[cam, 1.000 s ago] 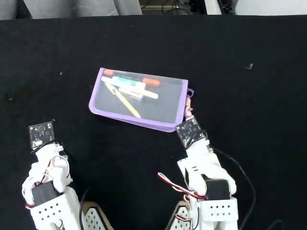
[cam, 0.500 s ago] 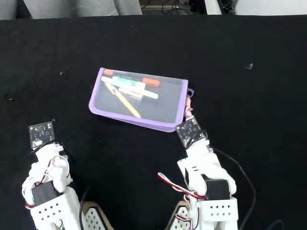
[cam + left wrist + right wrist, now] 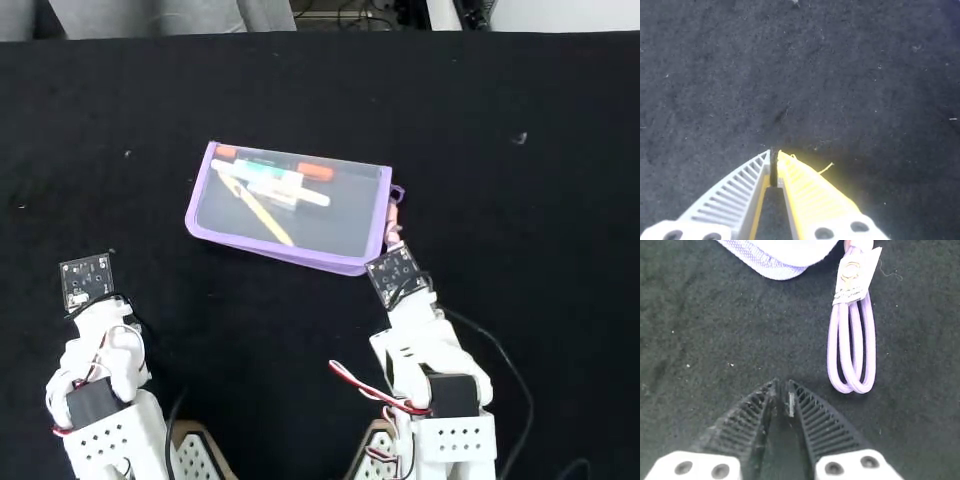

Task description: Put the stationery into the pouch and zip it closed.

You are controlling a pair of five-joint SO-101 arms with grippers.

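One flat rectangular pouch (image 3: pixel 335 228), looped cord strap (image 3: pixel 852 385)

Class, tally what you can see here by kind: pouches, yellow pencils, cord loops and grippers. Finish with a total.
Pouch: 1
Yellow pencil: 1, inside the pouch
Cord loop: 1
Grippers: 2, the left gripper and the right gripper
Total: 5

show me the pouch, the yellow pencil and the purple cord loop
pouch (image 3: pixel 330 225): high view, bare part of its clear front
pencil (image 3: pixel 268 220): high view, middle of its yellow shaft
cord loop (image 3: pixel 852 387): right wrist view, closed end of the loop
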